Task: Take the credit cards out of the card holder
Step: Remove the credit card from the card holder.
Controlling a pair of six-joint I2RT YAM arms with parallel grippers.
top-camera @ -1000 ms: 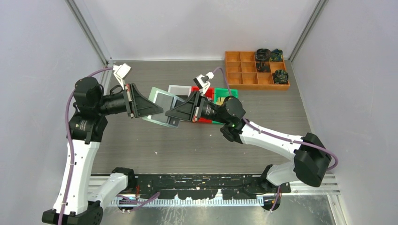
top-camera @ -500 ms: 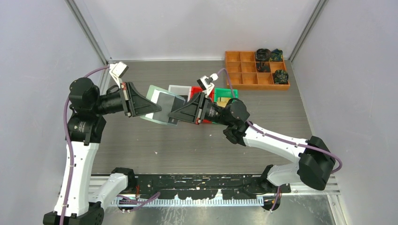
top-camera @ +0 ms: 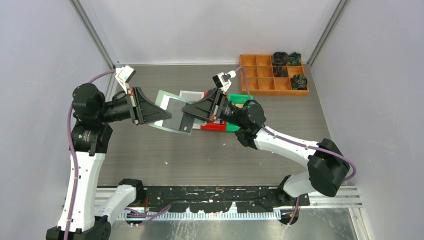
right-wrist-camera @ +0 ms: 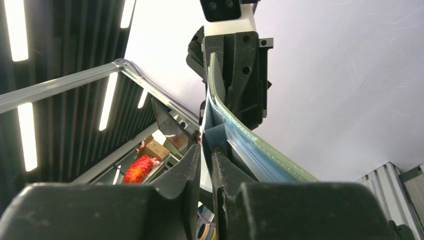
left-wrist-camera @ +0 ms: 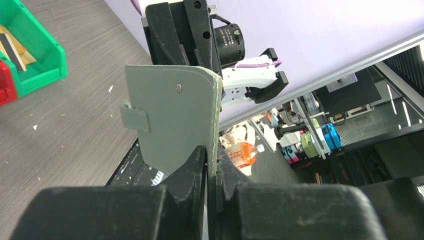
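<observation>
The surface [top-camera: 200, 155] is a grey, wood-grained board flecked with small white specks. At its far right corner sits an orange compartment tray [top-camera: 264, 85] (dark coiled items [top-camera: 299, 81] fill a few right-hand cells). Near the middle a white bin [top-camera: 191, 94], a red bin [top-camera: 212, 126] and a green bin [top-camera: 241, 98] stand side by side, partly hidden from above.

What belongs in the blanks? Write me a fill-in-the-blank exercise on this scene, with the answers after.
1. With the right claw closing on it, the left claw grips the card holder, held in the air ____ the table.
2. In the left wrist view, the bin showing cards inside is ____.
3. The orange tray sits at the table's far ____ corner.
Missing words: above; green; right.
</observation>
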